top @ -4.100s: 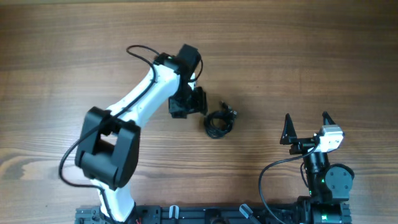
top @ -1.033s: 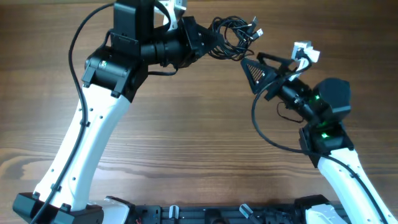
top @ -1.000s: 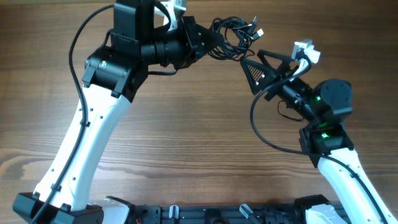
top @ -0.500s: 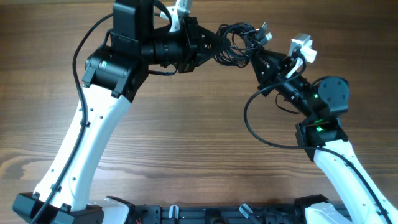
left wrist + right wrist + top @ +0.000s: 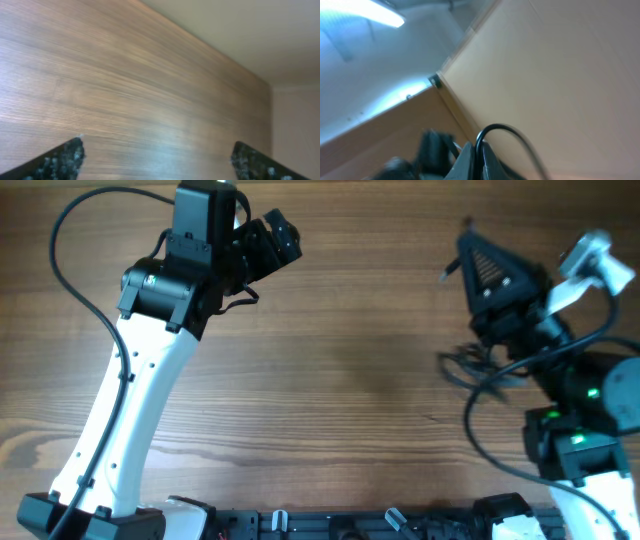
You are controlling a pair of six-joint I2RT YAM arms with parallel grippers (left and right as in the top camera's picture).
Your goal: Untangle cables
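My right jaws are pressed together on one strand of the cables (image 5: 500, 126). Their thin loops (image 5: 458, 364) seem to hang beside my right arm, above the tabletop (image 5: 350, 380). My left jaws stand spread and empty, well apart. With only one strand held, the knot may tighten or slip free. My arm's own thicker cable (image 5: 469, 430) lies close and could snag.
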